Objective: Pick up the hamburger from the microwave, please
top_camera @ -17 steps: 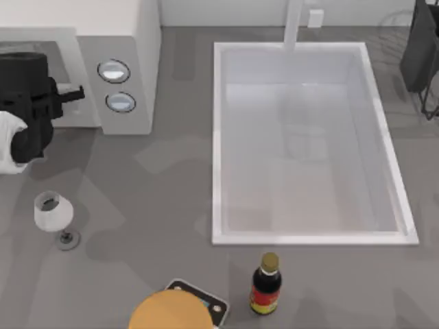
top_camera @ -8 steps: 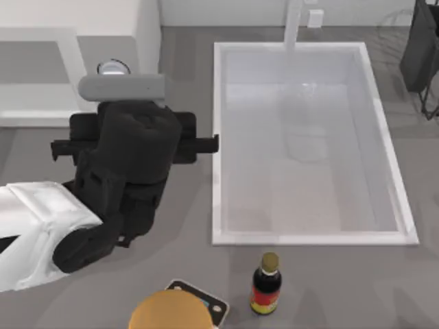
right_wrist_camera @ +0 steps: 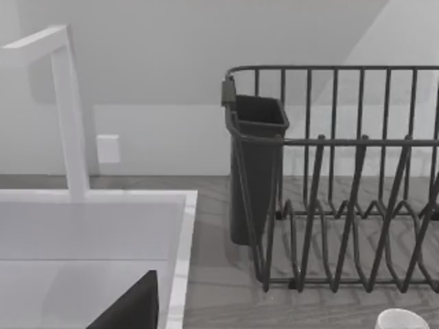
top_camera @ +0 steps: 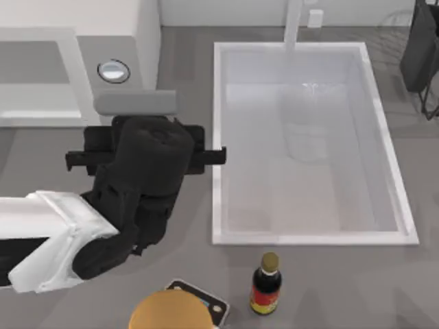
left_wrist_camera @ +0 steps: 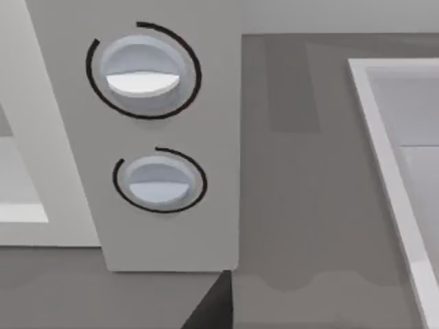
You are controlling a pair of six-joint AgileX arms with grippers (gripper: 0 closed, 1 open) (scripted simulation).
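Grey desk (top_camera: 178, 55), lit evenly, carries a large white boxy microwave (top_camera: 103, 27) with two round silver-blue knobs (left_wrist_camera: 143, 67) and a white rectangular sink basin (top_camera: 218, 137). Left end effector (top_camera: 144, 154) hangs above the desk just in front of the microwave's knob panel, sink rim close beside it. Its state: cannot tell, fingers hidden under the black wrist body. Hamburger: at the near side of the desk, just left of the sauce bottle. Right arm parked by the dark wire dish rack (right_wrist_camera: 329, 178).

Risk: reaching into the cavity from this offset could strike the panel or doorframe, since the opening lies well aside of the end effector.
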